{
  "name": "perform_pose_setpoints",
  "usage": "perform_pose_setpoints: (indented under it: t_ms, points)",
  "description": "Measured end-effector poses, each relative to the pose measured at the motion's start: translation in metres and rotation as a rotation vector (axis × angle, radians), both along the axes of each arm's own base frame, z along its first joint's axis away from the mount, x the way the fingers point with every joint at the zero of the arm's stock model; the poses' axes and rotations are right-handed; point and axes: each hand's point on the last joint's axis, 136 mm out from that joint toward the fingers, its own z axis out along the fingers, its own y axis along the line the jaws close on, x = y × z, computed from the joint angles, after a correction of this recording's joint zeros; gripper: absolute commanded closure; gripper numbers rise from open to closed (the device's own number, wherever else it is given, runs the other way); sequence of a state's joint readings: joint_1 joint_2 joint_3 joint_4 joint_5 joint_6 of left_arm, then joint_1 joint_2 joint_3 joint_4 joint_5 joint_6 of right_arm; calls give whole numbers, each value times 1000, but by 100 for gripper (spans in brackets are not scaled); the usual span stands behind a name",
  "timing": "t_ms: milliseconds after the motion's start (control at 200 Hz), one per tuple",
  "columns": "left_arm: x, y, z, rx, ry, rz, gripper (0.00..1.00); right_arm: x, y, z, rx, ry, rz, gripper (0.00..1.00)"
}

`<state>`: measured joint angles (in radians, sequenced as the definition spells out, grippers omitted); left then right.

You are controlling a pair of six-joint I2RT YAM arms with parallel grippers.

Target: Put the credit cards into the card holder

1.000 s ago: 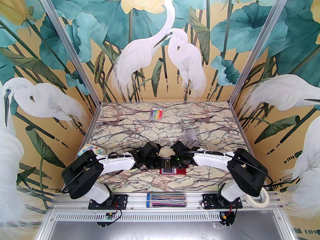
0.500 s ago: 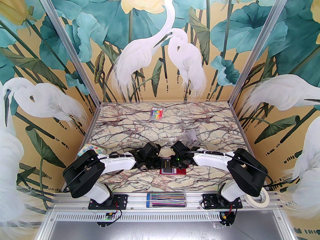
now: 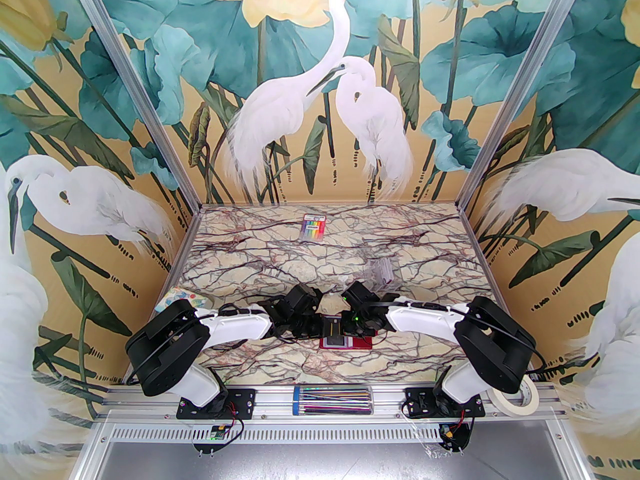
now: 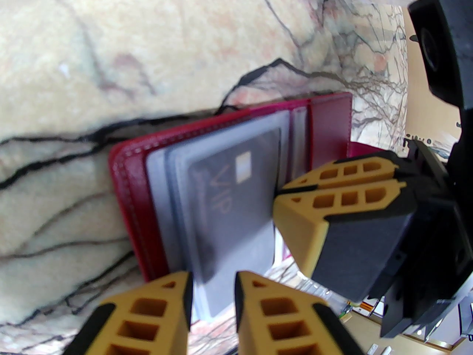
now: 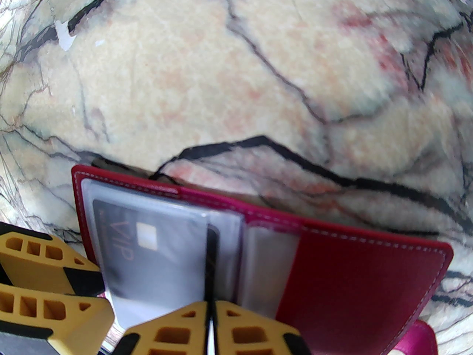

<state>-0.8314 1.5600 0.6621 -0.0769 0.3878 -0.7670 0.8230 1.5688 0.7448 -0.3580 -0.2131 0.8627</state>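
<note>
The card holder (image 3: 362, 344) is a dark red wallet lying open on the marble table near the front middle, its clear sleeves facing up (image 4: 125, 183) (image 5: 351, 279). A dark grey credit card (image 4: 229, 205) (image 5: 159, 257) marked VIP, with a chip, sits partly inside a clear sleeve of the left page. My right gripper (image 5: 211, 309) (image 4: 277, 194) (image 3: 346, 331) is shut on that card's edge. My left gripper (image 4: 213, 287) (image 5: 105, 290) (image 3: 324, 332) has its jaws a little apart, with the sleeve's outer edge lying between them.
A rainbow-striped pack (image 3: 312, 228) lies at the far middle. A small clear plastic box (image 3: 380, 273) sits just behind the right wrist. A colourful patterned square (image 3: 182, 300) is at the left edge. A tube of coloured sticks (image 3: 332, 400) and a tape roll (image 3: 517, 400) rest on the front rail.
</note>
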Motion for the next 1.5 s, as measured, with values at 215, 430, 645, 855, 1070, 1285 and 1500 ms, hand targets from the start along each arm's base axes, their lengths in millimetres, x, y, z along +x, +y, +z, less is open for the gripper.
perform_pose_setpoints:
  t_ms: [215, 430, 645, 855, 1070, 1285, 1500]
  points:
    - [-1, -3, 2, -16, 2, -8, 74, 0, 0, 0, 0, 0, 0, 90]
    - [0, -5, 4, -29, -4, -10, 74, 0, 0, 1, -1, 0, 0, 88]
    - [1, -7, 7, -43, -4, -10, 75, -1, -4, 10, -1, -14, -7, 72]
    - [1, -13, 12, -80, 1, -10, 74, 2, -7, 31, 24, -66, -24, 61]
    - [-1, -24, 21, -116, -9, -32, 74, 4, -19, 37, 23, -91, -58, 60]
    - [0, -41, 38, -154, -38, -59, 73, 8, -42, 45, 27, -121, -127, 57]
    - [1, -60, 45, -173, -46, -81, 68, 12, -68, 57, 51, -160, -208, 56]
